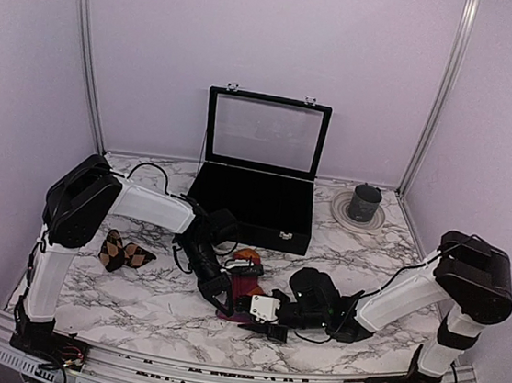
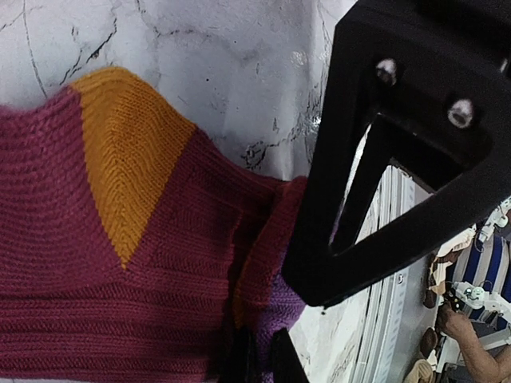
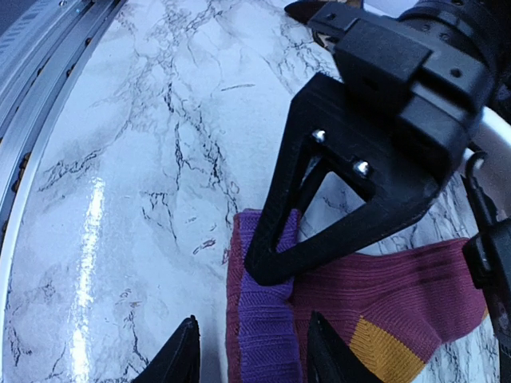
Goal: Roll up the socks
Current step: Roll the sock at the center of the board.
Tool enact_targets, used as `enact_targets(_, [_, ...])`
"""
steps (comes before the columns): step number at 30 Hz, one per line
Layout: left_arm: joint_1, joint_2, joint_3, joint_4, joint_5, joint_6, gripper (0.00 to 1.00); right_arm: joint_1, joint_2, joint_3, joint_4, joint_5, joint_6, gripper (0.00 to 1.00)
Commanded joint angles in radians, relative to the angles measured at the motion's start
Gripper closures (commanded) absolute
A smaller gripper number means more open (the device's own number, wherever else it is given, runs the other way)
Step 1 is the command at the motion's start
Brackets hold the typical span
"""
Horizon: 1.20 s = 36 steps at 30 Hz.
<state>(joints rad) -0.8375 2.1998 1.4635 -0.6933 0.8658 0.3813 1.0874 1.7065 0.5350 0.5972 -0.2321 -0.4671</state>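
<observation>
Firstly, top view: your left arm (image 1: 153,206) and right arm (image 1: 401,296) both reach to the middle of the surface (image 1: 131,311). They meet over the red sock (image 1: 249,269), which lies just in front of the open black case (image 1: 254,212). The argyle sock (image 1: 120,252) sits well apart at the left, untouched; I judge it waits its turn. A plate (image 1: 339,208) with a dark cup (image 1: 364,202) stands at the far right, clear of the work.

Left wrist view: the left fingers (image 2: 241,359) are clenched on a fold of the red sock near its purple end, with the orange heel (image 2: 128,159) spread beyond. My reading: they pin the start of the roll so it cannot spring back.

Right wrist view: the right fingers (image 3: 180,359) stand apart astride the purple toe (image 3: 259,335). One side touches fabric and the other shows a gap, so nothing is gripped yet. They look placed to take over the toe. Note that the left fingers sit on a neighbouring patch of fabric, so the two sets are close to each other.
</observation>
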Motion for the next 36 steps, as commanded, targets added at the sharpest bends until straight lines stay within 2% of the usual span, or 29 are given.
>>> enact_targets(1, [0.005, 0.064, -0.017, -0.052, -0.17, 0.011, 1.0, -0.003, 0.049, 0.045, -0.002, -0.059, -0.052, 0.64])
enact_targets(3, [0.005, 0.059, -0.018, -0.052, -0.169, 0.02, 1.0, -0.016, 0.065, 0.047, -0.004, -0.067, -0.033, 0.71])
enact_targets(6, [0.005, 0.046, -0.021, -0.052, -0.165, 0.031, 0.98, -0.039, 0.081, 0.047, -0.006, -0.084, 0.002, 0.75])
enact_targets(10, [0.006, 0.007, -0.041, -0.039, -0.158, 0.057, 0.85, -0.073, 0.1, 0.052, -0.038, -0.124, 0.067, 0.85])
enact_targets(15, [0.016, -0.166, -0.188, 0.136, -0.149, 0.11, 0.6, -0.126, 0.108, 0.065, -0.112, -0.239, 0.219, 0.97])
enact_targets(16, [0.021, -0.215, -0.236, 0.197, -0.151, 0.111, 0.51, -0.136, 0.109, 0.068, -0.123, -0.263, 0.255, 0.99])
enact_targets(17, [0.024, -0.267, -0.286, 0.261, -0.158, 0.116, 0.38, -0.142, 0.107, 0.07, -0.133, -0.285, 0.294, 1.0])
enact_targets(20, [0.025, -0.401, -0.41, 0.395, -0.184, 0.145, 0.22, -0.152, 0.112, 0.075, -0.149, -0.324, 0.401, 1.0])
enact_targets(24, [0.021, -0.489, -0.484, 0.476, -0.186, 0.196, 0.21, -0.16, 0.135, 0.128, -0.25, -0.358, 0.552, 1.0])
enact_targets(30, [-0.066, -0.535, -0.539, 0.529, -0.263, 0.302, 0.27, -0.181, 0.209, 0.221, -0.38, -0.408, 0.822, 1.0])
enact_targets(36, [-0.122, -0.504, -0.548, 0.6, -0.364, 0.36, 0.38, -0.218, 0.254, 0.173, -0.255, -0.492, 1.046, 1.0])
